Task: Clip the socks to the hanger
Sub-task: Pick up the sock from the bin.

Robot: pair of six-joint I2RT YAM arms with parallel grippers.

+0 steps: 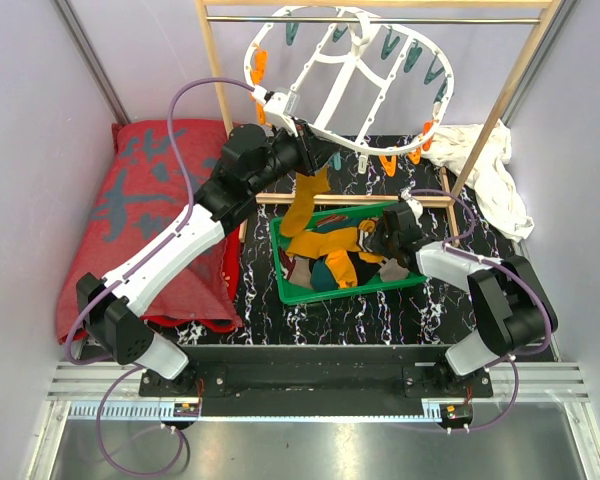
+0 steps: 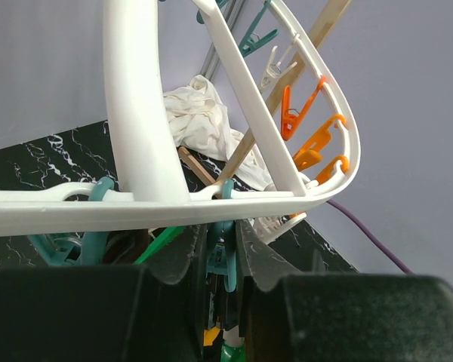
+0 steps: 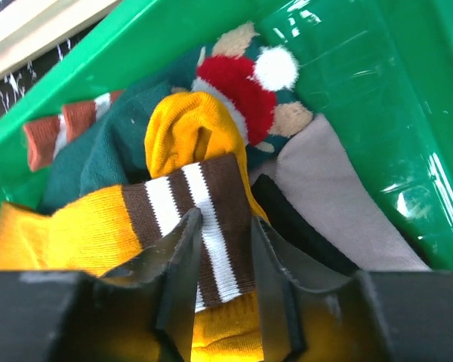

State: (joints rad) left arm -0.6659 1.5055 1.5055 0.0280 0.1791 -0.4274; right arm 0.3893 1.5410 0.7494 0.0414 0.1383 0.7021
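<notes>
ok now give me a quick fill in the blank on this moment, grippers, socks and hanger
1. The left gripper has a ____ peg between its fingers, just under the white hanger's rim.
2. The right gripper sits inside the ____ tray.
3. Its two fingers sit either side of the mustard sock's ____ cuff.

Missing words: teal; green; striped

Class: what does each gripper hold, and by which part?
Left gripper: a teal peg under the hanger rim. Right gripper: nothing yet, it's closing on the mustard sock's striped cuff.
</notes>
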